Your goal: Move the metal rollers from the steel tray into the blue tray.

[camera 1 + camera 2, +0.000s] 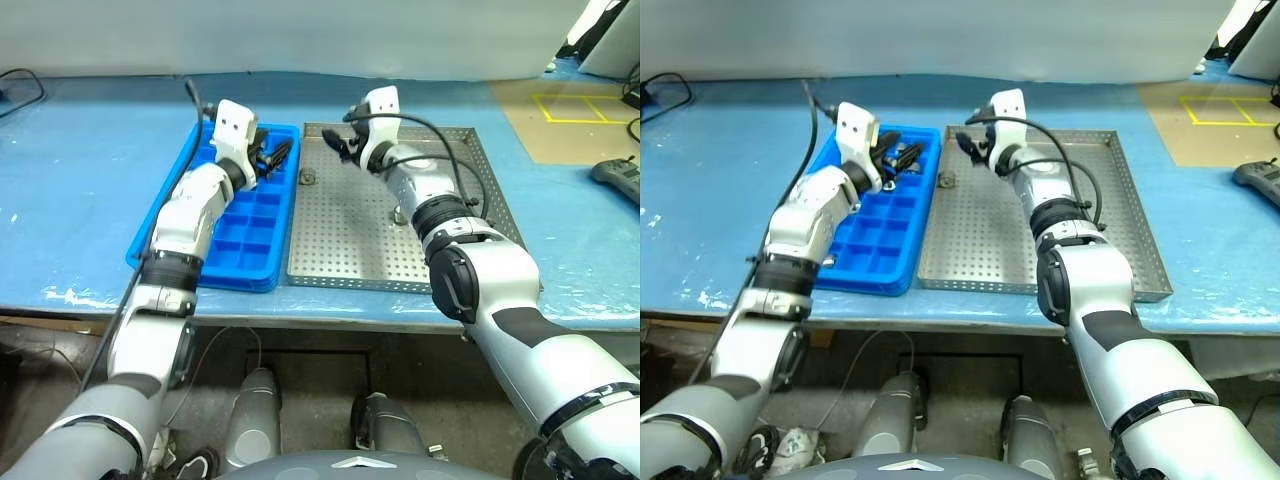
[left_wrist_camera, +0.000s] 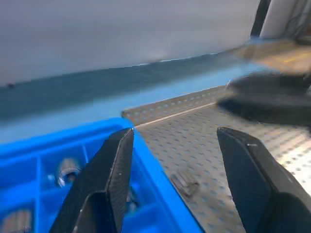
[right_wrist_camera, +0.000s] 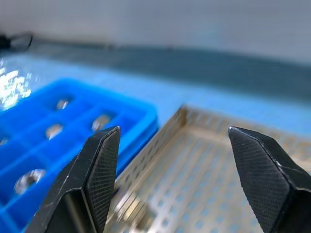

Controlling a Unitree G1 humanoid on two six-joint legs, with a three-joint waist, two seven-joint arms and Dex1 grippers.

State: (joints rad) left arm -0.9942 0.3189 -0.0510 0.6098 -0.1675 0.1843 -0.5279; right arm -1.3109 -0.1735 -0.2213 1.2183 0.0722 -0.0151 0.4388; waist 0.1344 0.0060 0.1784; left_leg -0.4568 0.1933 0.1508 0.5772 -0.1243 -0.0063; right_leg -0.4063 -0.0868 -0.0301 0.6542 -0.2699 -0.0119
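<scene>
On the blue-covered table, I hold both pincers wide and empty: left pincer over the blue tray, right pincer above the steel tray. Some metal rollers are binned; next, I think, I drop onto the one near the steel tray's left rim (another lies beside my right forearm).

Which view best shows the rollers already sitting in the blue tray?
The right wrist view: several metal rollers sit in separate compartments of the blue tray. The left wrist view shows a few, blurred. In the head views the left gripper hides the far compartments.
</scene>
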